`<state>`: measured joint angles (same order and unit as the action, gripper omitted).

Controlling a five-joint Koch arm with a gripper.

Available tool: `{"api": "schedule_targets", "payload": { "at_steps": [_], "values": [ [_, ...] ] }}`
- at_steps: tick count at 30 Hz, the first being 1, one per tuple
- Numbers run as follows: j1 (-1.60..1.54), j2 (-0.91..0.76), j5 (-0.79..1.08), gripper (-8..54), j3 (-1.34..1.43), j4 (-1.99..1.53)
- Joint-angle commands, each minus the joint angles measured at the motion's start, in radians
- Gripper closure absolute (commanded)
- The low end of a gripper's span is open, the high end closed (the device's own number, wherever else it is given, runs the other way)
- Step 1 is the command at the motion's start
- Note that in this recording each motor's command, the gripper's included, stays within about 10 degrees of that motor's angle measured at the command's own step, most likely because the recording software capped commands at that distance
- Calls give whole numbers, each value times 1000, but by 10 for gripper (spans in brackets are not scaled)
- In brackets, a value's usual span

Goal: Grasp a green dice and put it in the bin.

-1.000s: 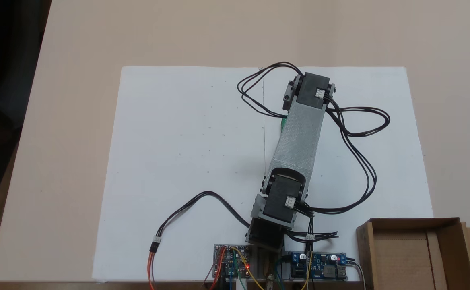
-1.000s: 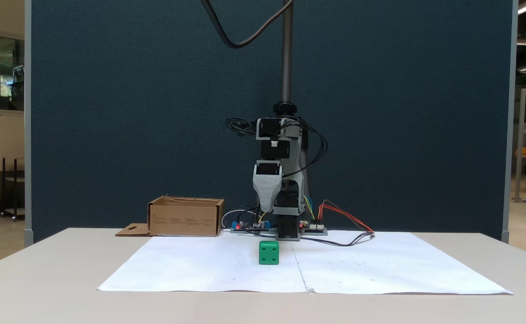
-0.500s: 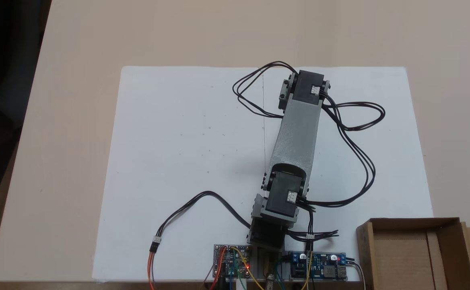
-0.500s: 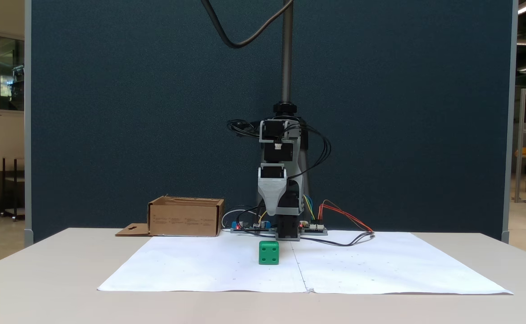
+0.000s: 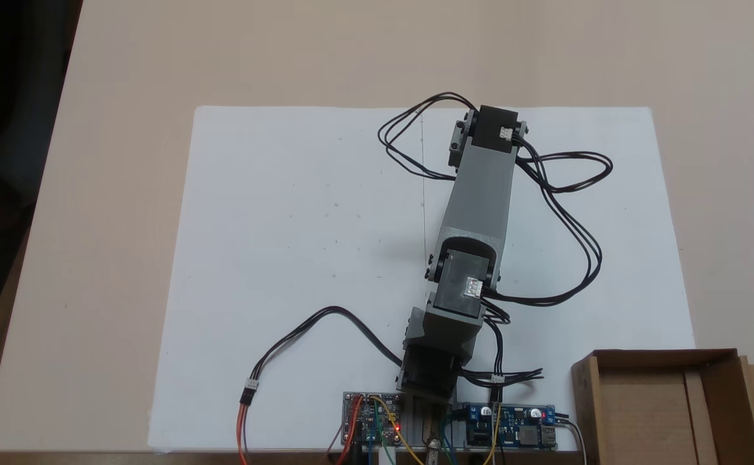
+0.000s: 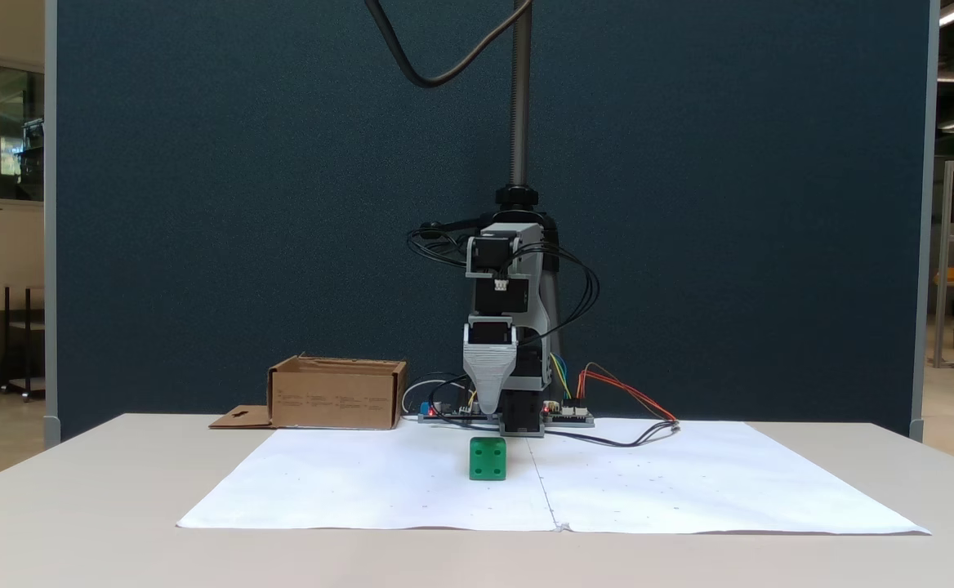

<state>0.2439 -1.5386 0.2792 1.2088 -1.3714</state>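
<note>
- Nearest in a fixed view from the front, the table point(image 6: 77, 523) runs across the bottom of the picture, with a white paper sheet point(image 6: 689, 490) spread over its middle and reaching close to the near edge.
- The green dice point(image 6: 488, 458) sits on the sheet just left of its centre crease, about midway between the sheet's near and far edges, with four pip holes on the face turned to the camera.
- Just above and slightly behind the dice hangs the gripper point(image 6: 489, 408), a grey wedge pointing straight down; its tip is clear of the dice's top face, not touching. Only one tapered tip shows, so I cannot tell how far apart the jaws stand.
- In a fixed view from above, the grey arm point(image 5: 480, 194) stretches from the base at the sheet's bottom edge toward its top edge and covers the dice and the gripper.
- Black cables point(image 5: 570, 213) loop off the arm over the right part of the sheet.
- Circuit boards point(image 6: 563, 416) lie at the sheet's far edge beside the arm's base.
- The bin point(image 6: 336, 394) stands at the far edge of the table, left of the base, well apart from the dice, its flap with the hanger cutout lying flat to the left; from above it sits at the bottom right corner point(image 5: 658, 400).
- A dark blue panel point(image 6: 240, 204) closes off the back.
</note>
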Motion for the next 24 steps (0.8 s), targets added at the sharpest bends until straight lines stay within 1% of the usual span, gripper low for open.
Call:
{"api": "schedule_targets", "payload": {
  "at_steps": [1, 6, 11, 24],
  "values": [
    [11, 0, -23, 15, -61, 6],
    [8, 34, -55, 16, -60, 26],
    [-3, 34, -103, 24, -55, 26],
    [-18, 34, -114, 25, 46, 133]
  ]
}}
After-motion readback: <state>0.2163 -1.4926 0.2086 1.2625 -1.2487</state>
